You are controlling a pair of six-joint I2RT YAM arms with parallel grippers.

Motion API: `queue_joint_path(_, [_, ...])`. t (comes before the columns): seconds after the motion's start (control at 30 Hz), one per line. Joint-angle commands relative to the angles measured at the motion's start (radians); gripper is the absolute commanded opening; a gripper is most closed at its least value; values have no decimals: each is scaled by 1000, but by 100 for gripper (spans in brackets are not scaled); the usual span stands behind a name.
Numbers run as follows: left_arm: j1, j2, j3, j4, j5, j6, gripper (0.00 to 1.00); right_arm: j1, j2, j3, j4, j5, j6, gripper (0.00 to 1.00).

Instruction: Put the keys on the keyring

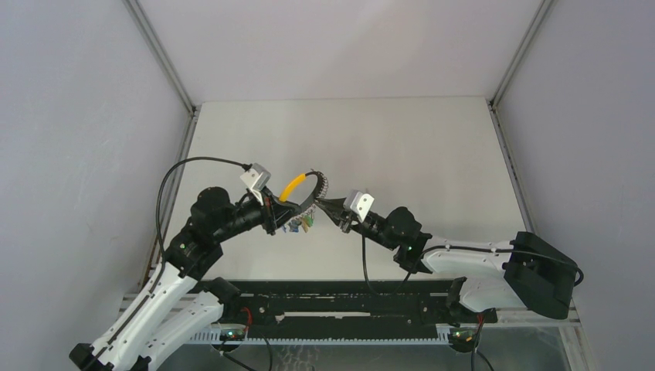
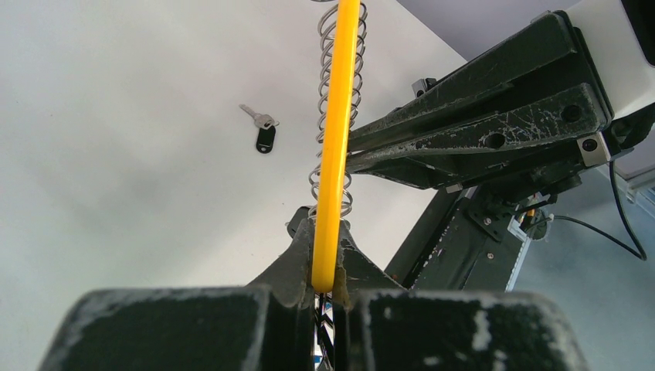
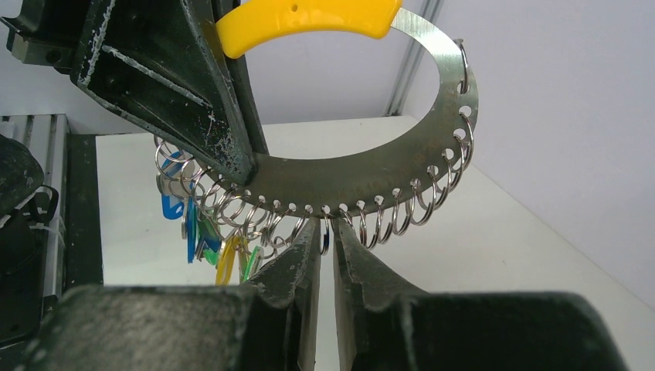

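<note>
Keyring (image 3: pixel 371 174) is held mid-frame: at left, left gripper (image 2: pixel 324 270) is clamped on its metal band (image 2: pixel 337 116); at right, right gripper (image 3: pixel 325 239) is pinched narrow on a loop (image 3: pixel 325 230). Key (image 2: pixel 264 133) is seen loose on table (image 2: pixel 116 154), upper left in the left wrist view; loop should be spread gently, ring kept steady

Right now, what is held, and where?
Left gripper clamps the keyring by its metal band; right gripper seems to pinch one wire loop on its rim.

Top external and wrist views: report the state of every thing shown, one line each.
keyring: held off the table between both arms.
left gripper: jaws shut on the keyring's metal band.
right gripper: jaws shut on a small split ring at the keyring's lower edge.
key: loose, flat on the table.
tags: hanging off the keyring.
</note>
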Motion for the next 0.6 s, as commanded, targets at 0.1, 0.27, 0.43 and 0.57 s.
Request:
queue_joint_path(0.1, [-9,-12,57,75,23,-4,0,9,3,43,26,10,-11,10])
queue_joint_path(0.27, [-9,-13,59,77,22,-5,0,10,7,44,16,11,-14,9])
queue_joint_path(0.43, [-9,-11,61,76,22,-5,0,9,15,55,-4,8,-18,5])
queue_joint_path(0.57, [-9,-12,61,77,22,-6,0,9,15,58,-8,7,-22,0])
